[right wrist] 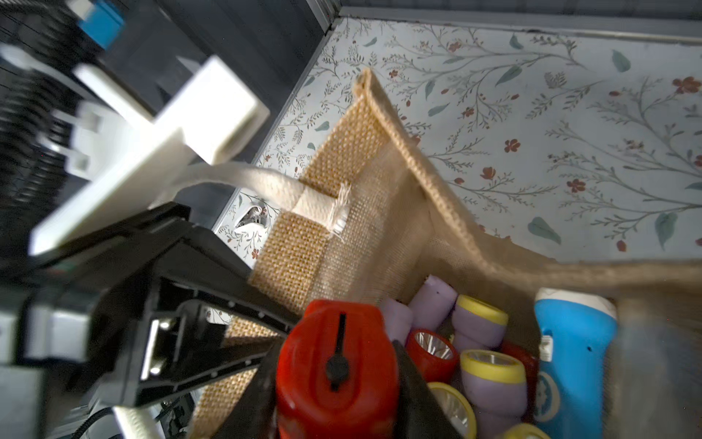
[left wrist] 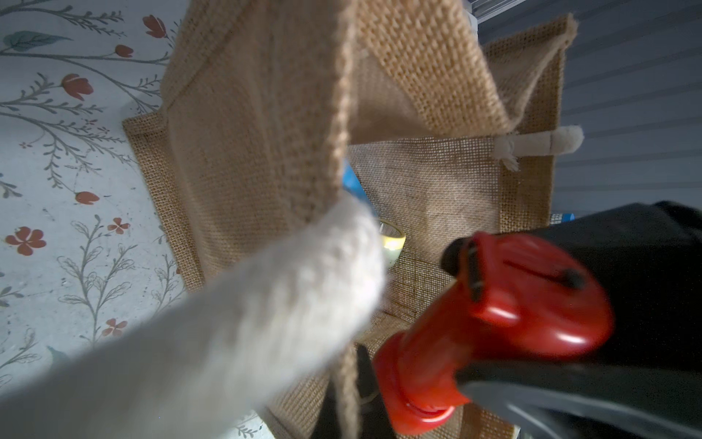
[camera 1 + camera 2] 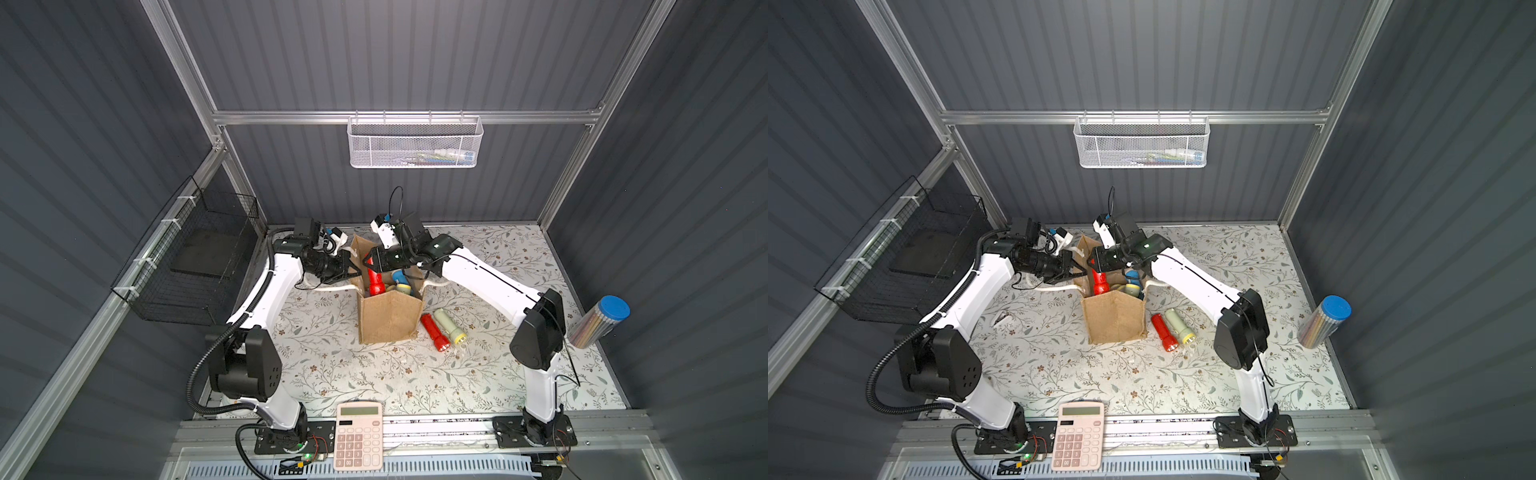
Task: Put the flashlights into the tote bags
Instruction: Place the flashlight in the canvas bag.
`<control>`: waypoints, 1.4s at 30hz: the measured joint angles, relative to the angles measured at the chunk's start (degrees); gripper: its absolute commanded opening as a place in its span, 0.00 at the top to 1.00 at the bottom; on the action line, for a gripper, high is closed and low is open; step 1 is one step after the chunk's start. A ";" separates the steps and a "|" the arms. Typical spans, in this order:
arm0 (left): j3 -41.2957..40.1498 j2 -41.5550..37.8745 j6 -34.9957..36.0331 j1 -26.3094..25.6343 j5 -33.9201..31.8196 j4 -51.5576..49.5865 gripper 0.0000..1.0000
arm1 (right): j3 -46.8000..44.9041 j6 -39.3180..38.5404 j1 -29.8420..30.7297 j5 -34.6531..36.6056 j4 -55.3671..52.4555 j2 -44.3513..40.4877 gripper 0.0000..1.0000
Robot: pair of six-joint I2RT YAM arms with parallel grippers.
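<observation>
Right wrist view: the red flashlight point(image 1: 334, 342) sits half inside the open tote bag point(image 3: 388, 320), above others lying within. The right gripper point(image 3: 370, 264) is clamped on it, and the left gripper point(image 3: 351, 270) is pinched shut on the bag's rim. Next, I judge: release, then fetch the second red flashlight point(image 3: 434, 332) and the pale green flashlight point(image 3: 450, 326) just beside the bag.

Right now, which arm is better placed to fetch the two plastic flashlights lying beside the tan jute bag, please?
Right, after dropping its held red flashlight: the loose red flashlight and pale green flashlight lie on its side; the left gripper pinches the tan jute bag.
</observation>
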 measured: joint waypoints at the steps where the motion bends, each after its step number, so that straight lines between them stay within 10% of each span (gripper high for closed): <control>1: 0.00 0.00 -0.02 0.00 0.00 0.04 1.00 | -0.13 -0.20 0.13 0.02 -0.24 0.55 0.90; 25: 0.00 0.11 -0.46 0.00 0.44 0.61 1.00 | -0.46 1.92 2.58 5.81 -8.90 10.45 0.85; 42: 0.00 0.09 -0.46 -0.02 0.44 0.66 1.00 | -0.46 5.05 2.91 9.46 -10.93 10.54 0.42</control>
